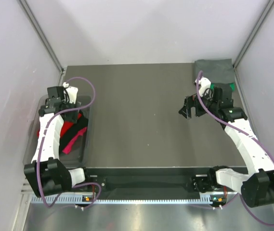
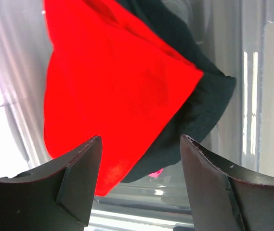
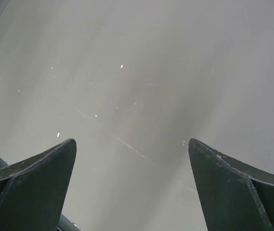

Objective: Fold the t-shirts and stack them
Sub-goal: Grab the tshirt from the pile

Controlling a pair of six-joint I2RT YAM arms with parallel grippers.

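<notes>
My left hand point(image 1: 72, 114) point(image 2: 139, 139) hangs over the translucent grey plastic tub point(image 1: 85, 150) point(image 2: 252, 96) at the left edge of the dark grey desk point(image 1: 137, 125) point(image 3: 137, 72). Its fingers are spread wide and have hold of nothing. Through the wrist camera I see a bright red cloth t-shirt point(image 1: 68, 129) point(image 2: 117, 82) bunched in the tub, directly below the gap between the fingers. It lies on top of a black cloth t-shirt point(image 1: 82, 126) point(image 2: 209, 101). A bit of magenta cloth point(image 1: 72, 144) point(image 2: 156, 172) pokes out from beneath them, at the near end of the tub in the overhead view.

My right hand point(image 1: 190, 108) point(image 3: 132, 142) is over on the right half of the desk, fingers as far apart as they go, also empty, with only bare desk surface under it. A folded grey cloth t-shirt point(image 1: 215, 70) sits in the far right corner of the desk, behind the right arm and apart from that hand.
</notes>
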